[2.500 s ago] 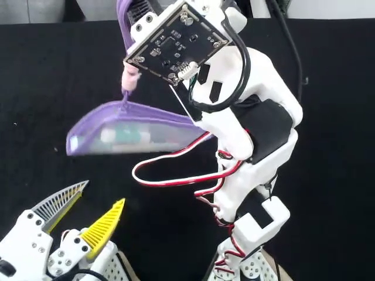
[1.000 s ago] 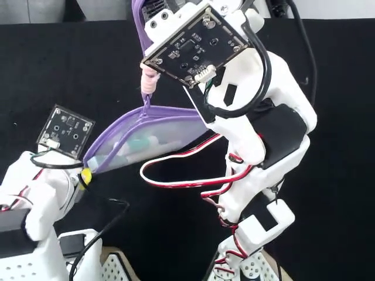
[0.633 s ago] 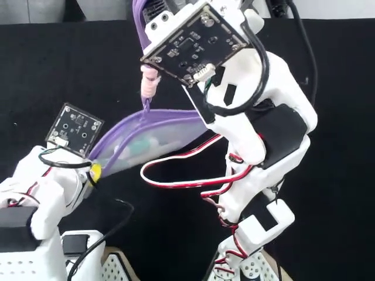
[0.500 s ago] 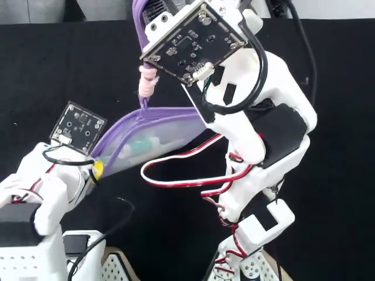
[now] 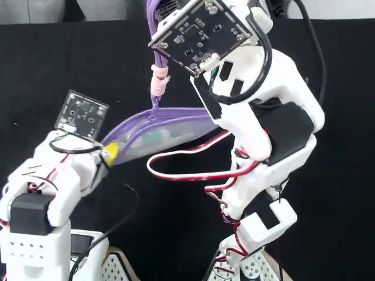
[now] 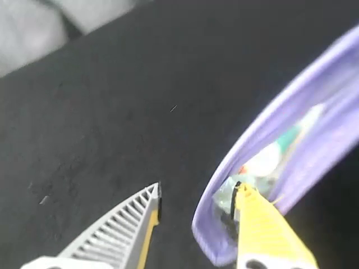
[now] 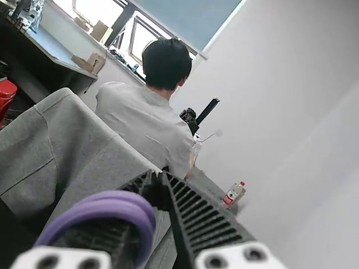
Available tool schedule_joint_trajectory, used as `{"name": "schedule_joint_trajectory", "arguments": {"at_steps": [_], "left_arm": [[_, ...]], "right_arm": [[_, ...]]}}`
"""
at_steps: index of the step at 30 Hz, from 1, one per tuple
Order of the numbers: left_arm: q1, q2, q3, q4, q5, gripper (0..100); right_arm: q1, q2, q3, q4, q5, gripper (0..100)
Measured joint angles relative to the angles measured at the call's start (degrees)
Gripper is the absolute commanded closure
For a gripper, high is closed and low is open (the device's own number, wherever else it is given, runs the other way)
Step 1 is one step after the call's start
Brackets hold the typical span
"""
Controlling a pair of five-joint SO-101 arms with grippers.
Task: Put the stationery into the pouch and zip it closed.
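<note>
The pouch [image 5: 164,132] hung sagging above the black table [image 5: 53,64], with stationery [image 6: 269,157] visible inside. We judged it light, soft and floppy, likely to swing and fold when pushed. Its strap [image 7: 106,210] sat clamped in the right gripper [image 7: 159,182]. The left gripper [image 6: 197,188] stood wide, its 2 fingers flanking the pouch's low corner, the yellow one touching. We reckoned that seamed corner the best hold for zipping.

My left end effector [image 6: 197,193] is spread apart over the black desk [image 6: 95,112]. The end of the purple pouch [image 6: 297,112] sits between the two, up against the yellow finger [image 6: 261,235], with a gap to the grey finger [image 6: 120,230]. I can see stationery [image 6: 269,159] inside it.
</note>
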State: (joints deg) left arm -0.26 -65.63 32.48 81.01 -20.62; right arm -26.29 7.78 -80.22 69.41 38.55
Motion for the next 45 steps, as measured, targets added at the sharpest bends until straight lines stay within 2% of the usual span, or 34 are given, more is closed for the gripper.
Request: {"name": "schedule_joint_trajectory", "arguments": {"at_steps": [4,8,13,15,18,27,30,36,45], "left_arm": [[8.0,0.62,-2.73,-0.79,5.27,78],[13.98,0.62,-3.34,-5.27,9.05,78],[16.09,0.62,2.2,-15.38,11.52,78],[15.38,0.62,2.46,-16.44,11.78,78],[13.71,0.88,-0.53,-11.43,11.87,78],[13.27,0.0,-21.71,17.14,3.96,78],[11.6,0.09,-20.31,19.08,1.49,78],[8.35,0.7,-7.38,19.16,-9.93,78],[-3.6,0.18,-8.26,16.79,-17.76,78]], "right_arm": [[0.0,-0.18,-0.18,0.0,-2.9,98.7],[0.0,-0.18,-0.18,0.88,-3.78,98.7],[0.09,-0.18,-0.18,1.85,-3.87,98.7],[0.09,-0.18,-0.18,1.85,-3.87,98.7],[1.14,-0.18,-0.18,1.85,-3.87,98.7],[2.99,-0.18,-0.18,1.93,-3.87,98.7],[3.08,-0.18,-0.18,1.93,-3.87,98.7],[3.08,-0.18,-0.18,1.93,-3.87,98.7],[3.08,-0.18,-0.18,1.93,-3.87,98.7]]}}
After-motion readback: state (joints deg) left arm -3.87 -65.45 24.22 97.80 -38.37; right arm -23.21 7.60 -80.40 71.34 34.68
